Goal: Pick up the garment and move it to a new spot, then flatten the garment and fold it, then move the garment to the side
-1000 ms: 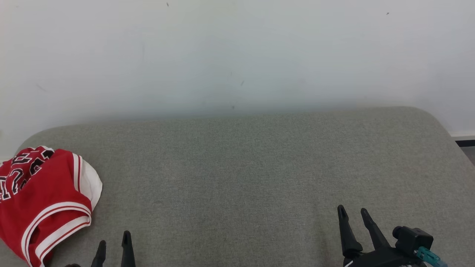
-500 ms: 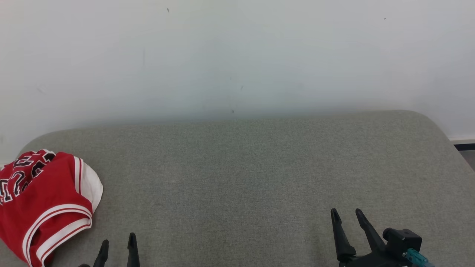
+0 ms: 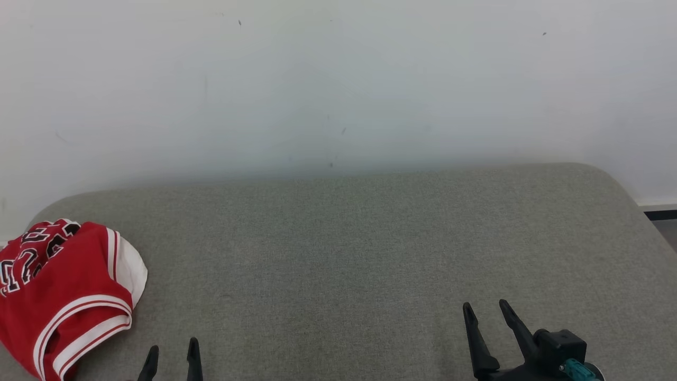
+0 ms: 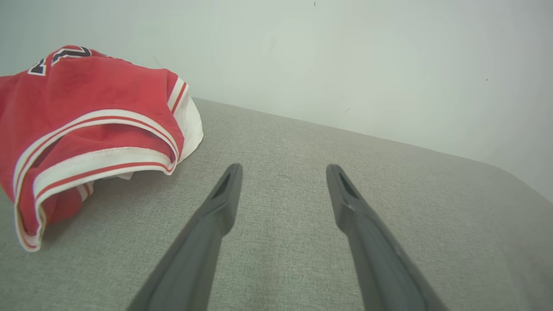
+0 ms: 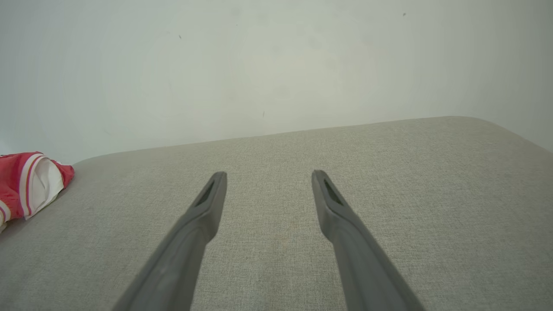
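Step in hand, as I read it: the first pick-up, not yet begun; your left tool (image 3: 173, 346) and right tool (image 3: 484, 305) both stand spread wide, gripping nothing, over the grey fabric worktop (image 3: 338, 238); the red basketball jersey (image 3: 63, 296) lies crumpled just left of the left tool, well apart from the right tool; next move calls for swinging the left tool leftward onto the jersey's white-trimmed edge and closing on a bunched fold.
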Available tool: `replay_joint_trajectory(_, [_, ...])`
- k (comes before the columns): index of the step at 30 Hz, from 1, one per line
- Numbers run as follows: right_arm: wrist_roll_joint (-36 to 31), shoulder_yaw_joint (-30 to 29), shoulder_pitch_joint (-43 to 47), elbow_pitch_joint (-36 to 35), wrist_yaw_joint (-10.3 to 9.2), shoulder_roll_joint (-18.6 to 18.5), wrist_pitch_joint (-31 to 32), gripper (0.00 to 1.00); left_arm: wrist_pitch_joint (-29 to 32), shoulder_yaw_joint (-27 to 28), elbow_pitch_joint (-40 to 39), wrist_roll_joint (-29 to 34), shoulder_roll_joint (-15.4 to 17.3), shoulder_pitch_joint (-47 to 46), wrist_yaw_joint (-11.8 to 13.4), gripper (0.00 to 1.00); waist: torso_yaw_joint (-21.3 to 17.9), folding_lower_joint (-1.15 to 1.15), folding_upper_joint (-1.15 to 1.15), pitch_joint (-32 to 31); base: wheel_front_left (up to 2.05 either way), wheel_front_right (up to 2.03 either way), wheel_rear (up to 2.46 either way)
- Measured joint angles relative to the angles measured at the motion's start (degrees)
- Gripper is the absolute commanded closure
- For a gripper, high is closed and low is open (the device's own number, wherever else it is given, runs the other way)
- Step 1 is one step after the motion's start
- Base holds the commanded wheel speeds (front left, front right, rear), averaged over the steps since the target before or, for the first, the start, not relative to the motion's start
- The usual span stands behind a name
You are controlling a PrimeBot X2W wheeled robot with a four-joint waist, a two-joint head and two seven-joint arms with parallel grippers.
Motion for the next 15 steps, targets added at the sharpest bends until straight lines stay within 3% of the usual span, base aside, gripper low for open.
replay_joint_trajectory(15, [-4.72, 0.7, 0.07, 0.69, 0.0, -0.02, -1.08, 0.0, -1.36, -0.2, 0.65, 2.13, 0.04, 0.51, 0.37, 0.0, 0.17, 0.0, 0.0, -0.68, 0.0, 0.0, 0.0])
